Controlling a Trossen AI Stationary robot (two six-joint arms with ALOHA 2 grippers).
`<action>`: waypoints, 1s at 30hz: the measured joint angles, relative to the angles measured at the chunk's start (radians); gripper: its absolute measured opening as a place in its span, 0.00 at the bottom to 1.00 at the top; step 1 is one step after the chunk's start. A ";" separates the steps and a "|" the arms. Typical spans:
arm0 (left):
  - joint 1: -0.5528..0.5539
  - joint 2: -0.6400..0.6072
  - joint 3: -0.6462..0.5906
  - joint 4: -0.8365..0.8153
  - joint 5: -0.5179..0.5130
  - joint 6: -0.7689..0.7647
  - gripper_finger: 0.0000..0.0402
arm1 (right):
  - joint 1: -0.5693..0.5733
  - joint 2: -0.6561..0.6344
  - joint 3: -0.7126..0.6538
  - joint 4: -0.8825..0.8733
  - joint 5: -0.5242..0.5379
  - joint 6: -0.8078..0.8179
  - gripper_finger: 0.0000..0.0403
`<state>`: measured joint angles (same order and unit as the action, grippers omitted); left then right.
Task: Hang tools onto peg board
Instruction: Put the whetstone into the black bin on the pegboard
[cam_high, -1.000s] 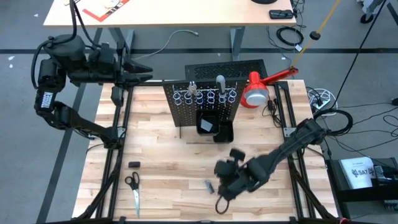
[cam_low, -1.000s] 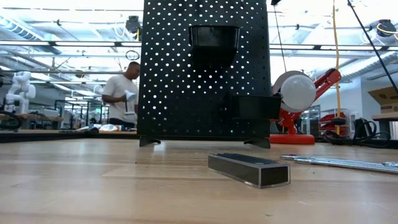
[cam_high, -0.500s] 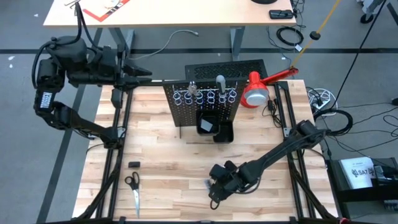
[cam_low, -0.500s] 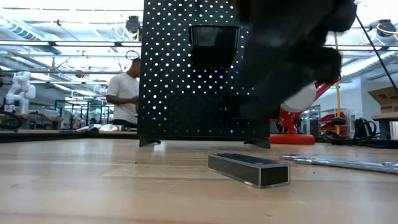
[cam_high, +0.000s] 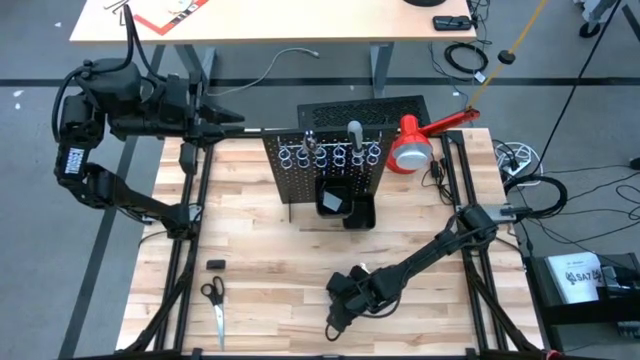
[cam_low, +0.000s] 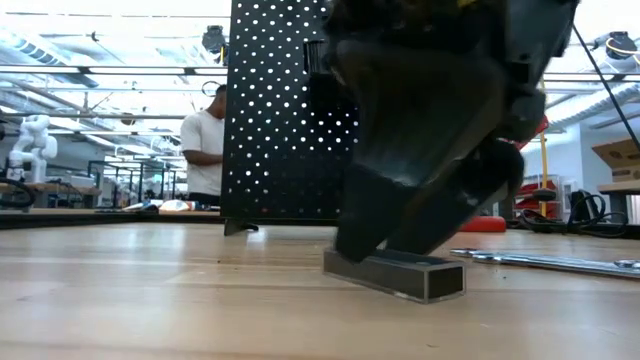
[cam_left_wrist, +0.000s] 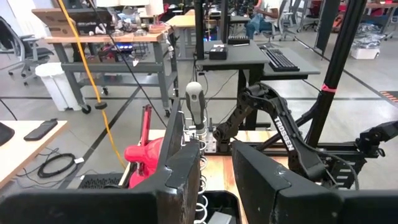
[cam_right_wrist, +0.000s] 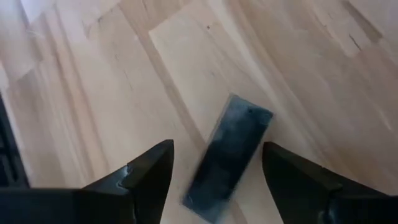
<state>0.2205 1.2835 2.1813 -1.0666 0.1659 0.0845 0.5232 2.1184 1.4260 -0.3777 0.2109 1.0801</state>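
the right gripper (cam_right_wrist: 214, 171) is spread wide and low over the small grey metal block (cam_right_wrist: 229, 155), which lies flat on the table (cam_high: 260, 250) between its fingers (cam_right_wrist: 146, 171), untouched, apparently lined up for a grasp

the left gripper (cam_high: 232, 123) waits high up to the left of the peg board (cam_high: 325, 160); whether its fingers hold anything i cannot tell

scissors (cam_high: 213, 305) lie well apart, nothing blocking

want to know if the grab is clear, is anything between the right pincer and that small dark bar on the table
Nothing visible. The right pincer hangs open right over the dark bar, one finger to each side, with only bare table around it.
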 joint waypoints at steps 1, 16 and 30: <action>0.000 0.000 0.000 0.002 -0.001 0.000 0.26 | 0.000 0.010 0.017 -0.024 0.002 0.004 0.59; 0.000 -0.014 0.000 0.036 -0.010 -0.001 0.26 | -0.017 0.065 0.074 -0.198 -0.001 0.061 0.28; 0.000 -0.037 0.000 0.065 -0.010 -0.005 0.26 | -0.011 0.002 0.093 -0.255 0.071 -0.039 0.23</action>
<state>0.2203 1.2469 2.1814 -1.0013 0.1555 0.0795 0.5117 2.1200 1.5186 -0.6323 0.2820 1.0412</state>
